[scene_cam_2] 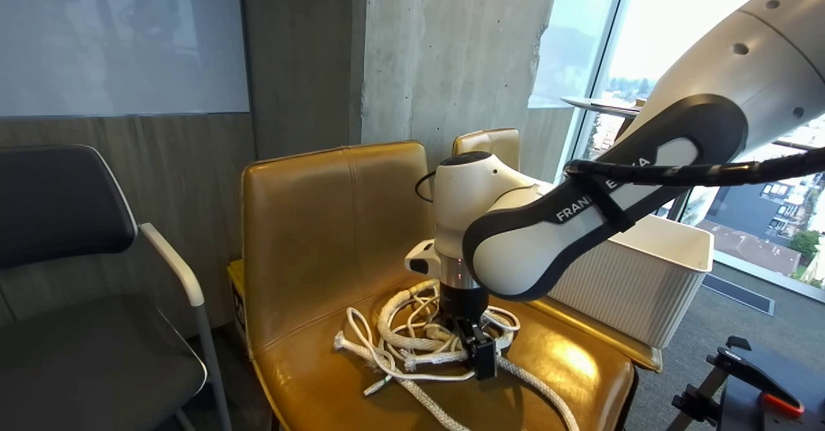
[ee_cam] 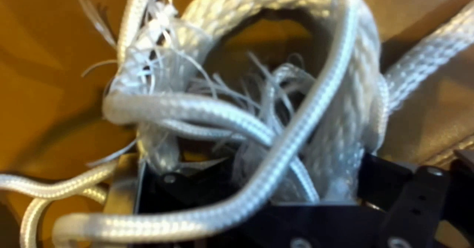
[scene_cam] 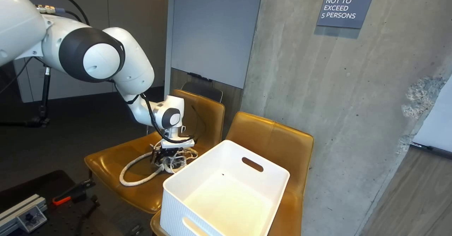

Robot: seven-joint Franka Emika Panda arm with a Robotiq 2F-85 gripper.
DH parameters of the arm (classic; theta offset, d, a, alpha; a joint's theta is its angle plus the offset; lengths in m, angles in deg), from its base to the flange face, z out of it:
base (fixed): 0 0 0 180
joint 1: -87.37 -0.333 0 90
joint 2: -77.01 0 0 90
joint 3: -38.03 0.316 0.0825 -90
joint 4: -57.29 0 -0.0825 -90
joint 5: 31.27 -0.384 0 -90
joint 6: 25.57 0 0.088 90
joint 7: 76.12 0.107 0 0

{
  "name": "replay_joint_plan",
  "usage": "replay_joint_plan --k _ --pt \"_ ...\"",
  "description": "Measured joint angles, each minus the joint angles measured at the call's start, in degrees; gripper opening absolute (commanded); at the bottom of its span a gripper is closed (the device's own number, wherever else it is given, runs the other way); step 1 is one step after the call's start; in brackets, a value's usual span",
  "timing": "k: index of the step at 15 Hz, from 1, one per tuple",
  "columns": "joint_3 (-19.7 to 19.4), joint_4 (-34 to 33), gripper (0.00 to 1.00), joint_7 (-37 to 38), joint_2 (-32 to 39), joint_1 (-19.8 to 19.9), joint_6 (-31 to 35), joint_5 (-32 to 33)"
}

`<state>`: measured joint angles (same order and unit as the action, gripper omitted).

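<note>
While gripper (ee_cam: 253, 162) straddles rope (ee_cam: 287, 138), jaws apart, white bin (scene_cam: 229, 197) near, 2 tan chairs (scene_cam: 279, 140) beneath

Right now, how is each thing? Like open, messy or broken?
White ropes: tangled, frayed in places
Jaws: apart, ropes between them; can't tell if gripping
Robot arm: bent, wrist pointing down
White bin: upright, open on top
Chair under ropes: upright
Chair under bin: upright
Dark armchair: upright
Concrete wall: chipped along an edge
Sign: wall-mounted
</note>
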<state>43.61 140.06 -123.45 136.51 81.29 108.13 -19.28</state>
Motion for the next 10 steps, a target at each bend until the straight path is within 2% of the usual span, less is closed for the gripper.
replay_joint_plan --k 3,4,7,10 --pt "-1.3 0.2 0.05 0.4 -1.2 0.3 0.0 1.6" --pt "-1.8 0.3 0.01 0.4 -1.8 0.5 0.0 2.4" --pt "-2.8 1.2 0.02 0.3 -4.8 1.8 0.0 4.6" --pt "-2.9 5.4 0.02 -1.0 -11.6 2.9 0.5 7.2"
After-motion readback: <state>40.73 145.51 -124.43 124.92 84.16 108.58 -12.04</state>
